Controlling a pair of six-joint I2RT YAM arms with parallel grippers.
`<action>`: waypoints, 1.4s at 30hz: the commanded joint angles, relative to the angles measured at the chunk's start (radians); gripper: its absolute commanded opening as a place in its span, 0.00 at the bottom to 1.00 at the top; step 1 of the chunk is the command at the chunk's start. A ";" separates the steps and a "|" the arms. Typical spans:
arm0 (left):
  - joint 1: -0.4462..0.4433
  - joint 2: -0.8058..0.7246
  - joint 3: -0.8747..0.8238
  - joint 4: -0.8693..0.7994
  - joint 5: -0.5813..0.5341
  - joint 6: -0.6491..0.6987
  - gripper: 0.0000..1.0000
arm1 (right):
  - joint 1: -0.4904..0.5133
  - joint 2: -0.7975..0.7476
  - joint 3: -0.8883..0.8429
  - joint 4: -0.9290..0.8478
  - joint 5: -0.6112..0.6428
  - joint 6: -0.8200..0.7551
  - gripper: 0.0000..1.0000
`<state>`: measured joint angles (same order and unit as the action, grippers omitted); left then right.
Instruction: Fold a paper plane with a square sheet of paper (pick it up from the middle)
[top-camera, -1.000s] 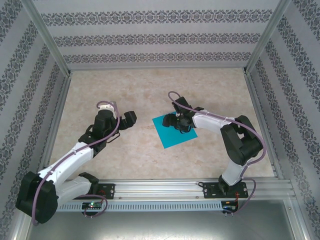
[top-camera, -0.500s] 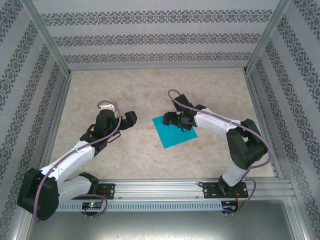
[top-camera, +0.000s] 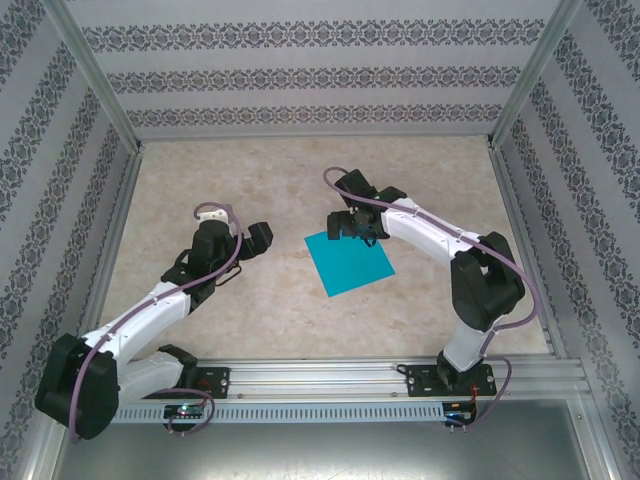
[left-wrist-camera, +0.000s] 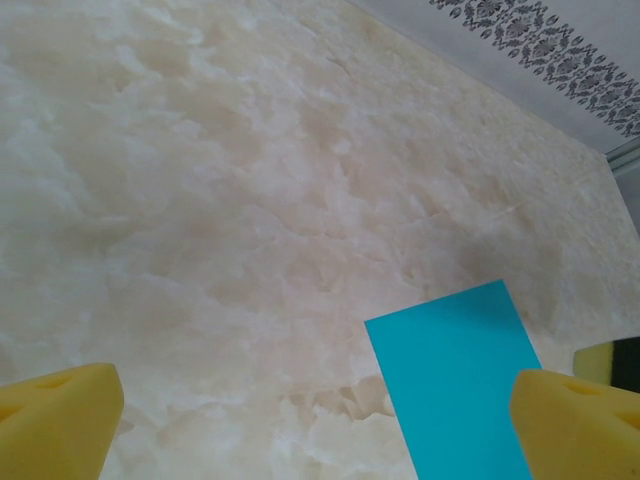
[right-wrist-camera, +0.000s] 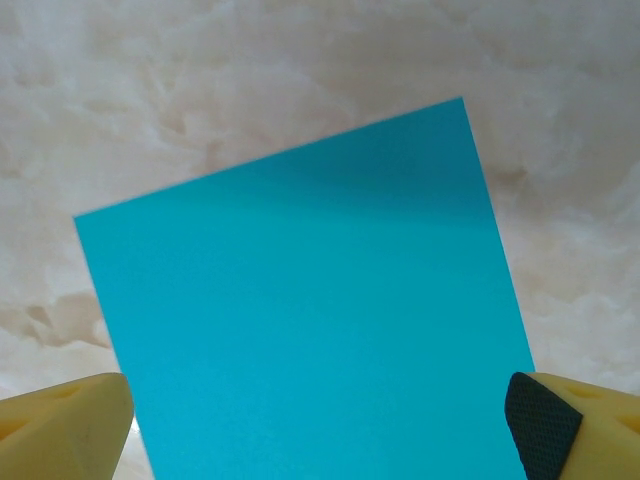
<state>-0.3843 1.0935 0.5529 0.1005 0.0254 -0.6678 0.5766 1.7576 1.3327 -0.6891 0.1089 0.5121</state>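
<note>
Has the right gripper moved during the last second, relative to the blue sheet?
Yes. The right gripper moved from the middle of the blue sheet to its far edge, toward the back wall.

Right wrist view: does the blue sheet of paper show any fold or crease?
No, the sheet of paper lies flat and smooth on the table, with no crease line across it.
</note>
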 joint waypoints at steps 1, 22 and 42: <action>0.007 0.013 0.010 0.005 0.015 -0.023 1.00 | 0.017 0.023 0.043 -0.097 0.028 -0.036 0.98; 0.007 0.048 0.035 -0.031 0.093 -0.017 1.00 | -0.008 0.102 -0.046 0.071 -0.228 -0.002 0.98; 0.007 0.009 0.019 -0.031 0.066 -0.010 1.00 | 0.027 -0.039 -0.471 0.425 -0.139 0.570 0.98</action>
<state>-0.3843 1.1141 0.5739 0.0669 0.1112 -0.6857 0.5499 1.7130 0.9478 -0.2810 -0.0570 0.8673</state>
